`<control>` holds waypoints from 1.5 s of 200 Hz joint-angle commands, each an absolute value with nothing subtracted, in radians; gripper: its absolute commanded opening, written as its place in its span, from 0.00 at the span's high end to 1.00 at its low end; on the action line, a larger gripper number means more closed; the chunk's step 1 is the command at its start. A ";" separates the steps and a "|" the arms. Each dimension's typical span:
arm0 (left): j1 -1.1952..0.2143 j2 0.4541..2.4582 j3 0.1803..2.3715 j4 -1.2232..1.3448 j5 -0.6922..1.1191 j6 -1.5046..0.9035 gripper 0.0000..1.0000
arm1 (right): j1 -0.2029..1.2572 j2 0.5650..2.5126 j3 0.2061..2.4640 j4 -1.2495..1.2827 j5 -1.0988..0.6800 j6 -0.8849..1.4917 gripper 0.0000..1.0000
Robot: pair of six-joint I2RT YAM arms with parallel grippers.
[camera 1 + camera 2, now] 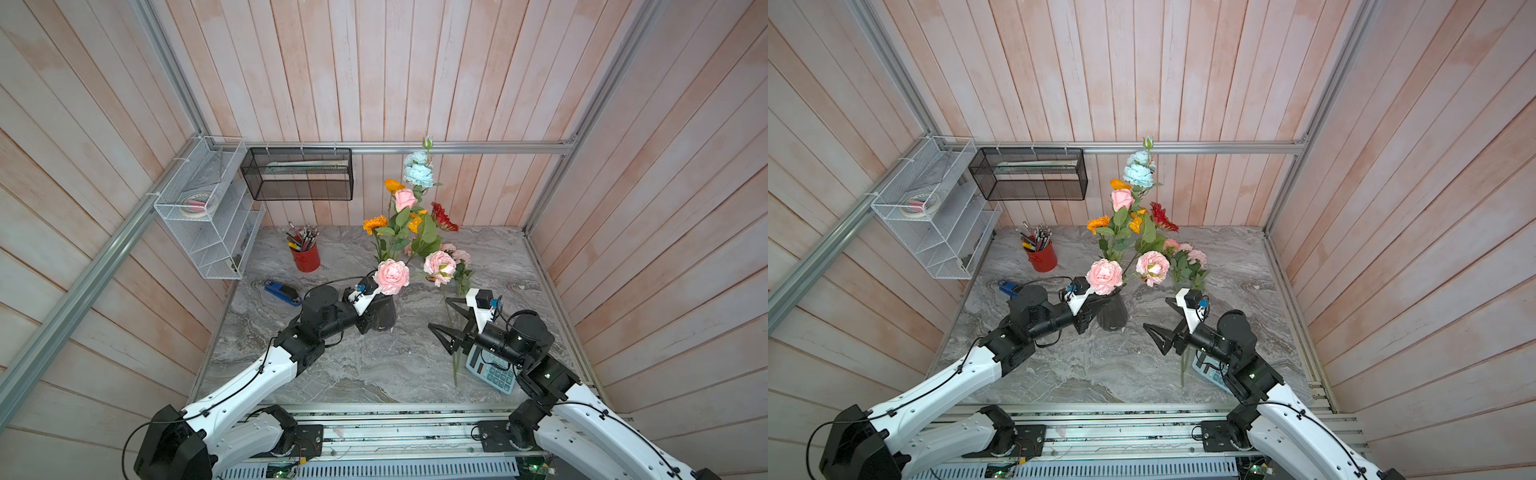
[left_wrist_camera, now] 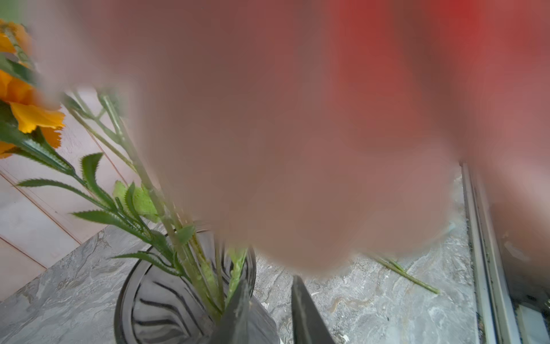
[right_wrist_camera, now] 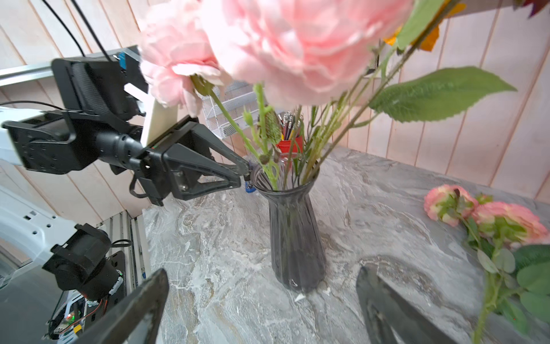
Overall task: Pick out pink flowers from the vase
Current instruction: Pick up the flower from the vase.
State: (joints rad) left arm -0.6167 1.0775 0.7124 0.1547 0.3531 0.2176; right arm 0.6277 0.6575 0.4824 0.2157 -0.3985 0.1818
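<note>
Vase (image 1: 384,311) is standing mid-table in both top views, w/ L gripper (image 1: 1100,305) pressing in at its rim under a big pink flower (image 1: 392,276). A 2nd pink bloom (image 1: 439,267) and a smaller pink rose (image 1: 405,198) are sitting in the same bunch. One pink spray (image 1: 1196,257) is already lying on the marble (image 1: 332,365), right of the vase. R gripper (image 1: 1155,312) is hovering near the vase, jaws spread wide, carrying nothing.

L wrist: blurred petals are filling most of the frame. The fingers (image 2: 238,312) are straddling the glass rim, so it's prob. pinching the vase wall to steady it.

R wrist: L pincer is nipping the rim tip-to-tip; R jaws are framing the vase base, empty.

Judging from this, the next pick is the nearest big bloom. R should be aiming for its green stem just above the rim, not the petals, then lifting along the stem's lean while L is pinning the vase. Orange marigolds (image 1: 375,224) are sharing the neck & may drag out.
</note>
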 commanded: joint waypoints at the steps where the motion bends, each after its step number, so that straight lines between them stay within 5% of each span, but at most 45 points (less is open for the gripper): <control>1: -0.620 1.098 0.752 0.195 0.336 0.229 0.73 | 0.648 0.672 0.468 0.299 -0.419 0.162 0.02; 118: -0.613 1.188 0.759 0.287 0.333 0.244 0.59 | 0.663 0.720 0.494 0.265 -0.420 0.130 0.02; 176: -0.611 1.203 0.732 0.356 0.360 0.240 0.68 | 0.664 0.727 0.500 0.253 -0.422 0.124 0.02; 300: -0.578 1.253 0.741 0.378 0.414 0.236 0.72 | 0.667 0.753 0.508 0.253 -0.431 0.132 0.02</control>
State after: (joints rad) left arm -0.5850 1.2427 0.7334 0.3538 0.3859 0.2394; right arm 0.6598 0.7490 0.4805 0.2607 -0.4175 0.1333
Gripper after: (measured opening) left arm 0.295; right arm 0.982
